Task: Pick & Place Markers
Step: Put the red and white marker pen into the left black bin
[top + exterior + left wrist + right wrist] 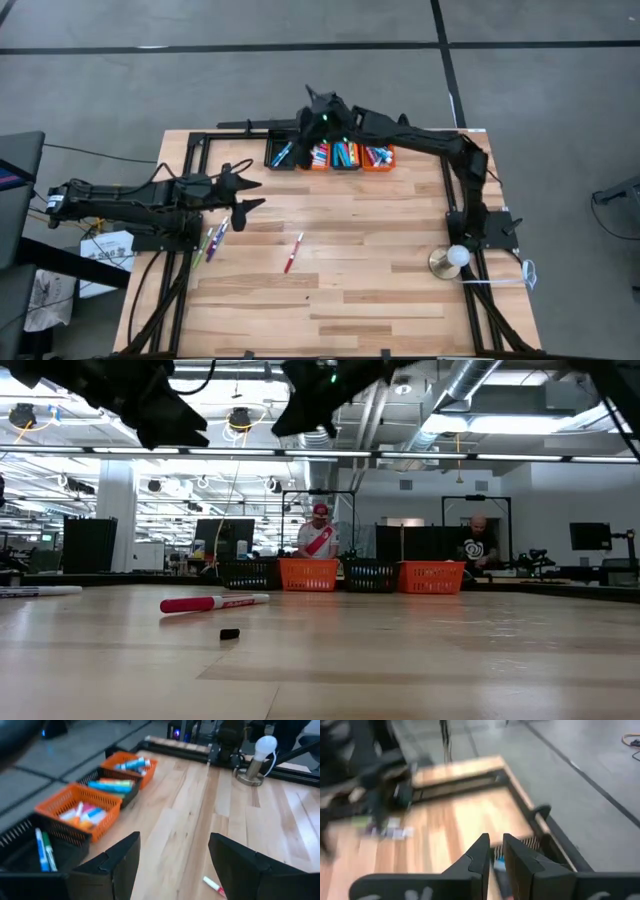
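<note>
Markers sit in two groups: most are sorted into a row of four small bins at the far edge of the counter (380, 290), and a few lie loose on the wood. Bin row, in the high view from the left: black bin (283, 155) with a blue and a green marker, orange bin (320, 157), black bin (346, 157), orange bin (378, 157), the last three packed with mixed colours. Loose items: one red marker (293, 252) lies alone near the counter's middle, tilted, well apart from everything else; a small cluster of markers (213, 240) (green, blue, pink tones) lies near the left edge, just beside the left arm's base. A small dark object (230, 633) lies on the wood near the red marker in the low view; what it is cannot be told. Left claw (246, 194) hovers above the counter just beyond the cluster, fingers spread wide, nothing between them. Right claw (318, 108) is raised above the bin row, over the region of the left black and orange bins; its fingers stand nearly together with only a narrow gap, and nothing is seen held. A round base with a white bulb (455, 258) stands by the right arm's mount. Two people show in the room behind the counter in the low view.
</note>
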`<action>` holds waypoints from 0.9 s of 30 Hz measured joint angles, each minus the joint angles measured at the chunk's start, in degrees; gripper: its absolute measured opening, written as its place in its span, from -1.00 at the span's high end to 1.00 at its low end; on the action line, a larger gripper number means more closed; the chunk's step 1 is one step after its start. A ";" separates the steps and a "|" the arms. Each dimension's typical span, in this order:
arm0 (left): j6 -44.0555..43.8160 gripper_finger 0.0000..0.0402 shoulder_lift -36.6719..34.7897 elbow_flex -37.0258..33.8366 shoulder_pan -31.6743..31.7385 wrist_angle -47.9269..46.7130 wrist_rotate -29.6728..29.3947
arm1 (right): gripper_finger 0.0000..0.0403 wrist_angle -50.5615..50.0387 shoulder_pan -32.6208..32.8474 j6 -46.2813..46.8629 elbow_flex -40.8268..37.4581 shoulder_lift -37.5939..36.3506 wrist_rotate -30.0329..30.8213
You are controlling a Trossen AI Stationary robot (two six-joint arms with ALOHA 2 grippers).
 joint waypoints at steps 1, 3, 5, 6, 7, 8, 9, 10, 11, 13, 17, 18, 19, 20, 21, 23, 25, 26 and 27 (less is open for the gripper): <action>-1.29 -0.16 0.82 0.00 -0.04 -0.06 0.01 | 0.78 -2.25 1.10 -1.02 -0.02 -0.82 1.34; -3.20 -0.16 3.63 0.02 -0.20 0.29 -0.03 | 0.78 -5.76 3.16 -2.27 -0.15 -2.24 4.06; -4.11 -0.16 7.92 0.02 -0.47 1.75 0.00 | 0.78 -6.67 4.73 -2.59 -2.08 -3.94 6.47; -4.18 -0.16 10.14 0.02 -0.52 2.85 0.06 | 0.79 -6.31 5.36 -2.62 -3.77 -4.98 7.42; -4.27 -0.16 12.37 0.06 -0.52 4.33 0.25 | 0.79 -5.81 5.90 -2.65 -5.79 -6.07 8.30; -4.45 -0.16 14.75 0.63 -0.51 5.06 0.52 | 0.79 -4.84 6.33 -2.66 -8.18 -7.27 8.92; -4.94 -0.16 16.96 1.38 -0.50 5.19 0.82 | 0.79 -3.85 6.71 -2.68 -10.86 -8.60 9.41; -5.57 -0.16 19.00 2.09 -0.49 5.24 1.37 | 0.79 -2.04 6.97 -2.71 -13.87 -9.99 9.63; -6.41 -0.16 20.75 2.67 -0.49 5.25 2.45 | 0.79 0.15 7.17 -2.68 -16.75 -11.44 9.61; -9.00 -0.16 24.02 3.67 -0.83 5.47 4.92 | 0.79 5.43 7.49 -2.75 -23.49 -15.01 9.59; -20.06 -0.16 30.03 3.85 -3.34 5.62 5.32 | 0.79 16.50 8.75 -4.10 -35.41 -21.21 9.64; -23.66 -0.16 31.35 3.72 -4.53 5.58 5.22 | 0.79 17.97 9.15 -4.20 -37.79 -22.49 9.64; -26.99 -0.16 32.92 3.67 -6.09 5.73 4.47 | 0.79 19.84 9.57 -4.21 -39.97 -23.49 9.61; -29.52 -0.16 34.37 3.67 -7.59 6.83 3.33 | 0.79 21.66 9.90 -4.20 -41.85 -24.45 9.56; -31.67 -0.16 35.61 3.67 -9.10 7.88 1.83 | 0.79 22.77 10.20 -4.21 -43.63 -25.35 9.55; -34.78 -0.16 37.91 3.67 -11.62 10.85 -1.73 | 0.79 25.88 10.79 -4.08 -46.07 -26.24 9.48; -37.10 -0.16 39.96 3.68 -13.55 13.02 -5.26 | 0.79 26.83 11.28 -4.06 -48.06 -26.80 9.66; -38.16 -0.16 40.66 3.68 -14.21 13.23 -6.57 | 0.79 27.50 11.48 -4.02 -48.34 -26.66 9.70; -39.41 -0.16 41.44 3.68 -14.70 13.20 -7.89 | 0.79 27.50 11.71 -4.02 -48.70 -26.65 9.81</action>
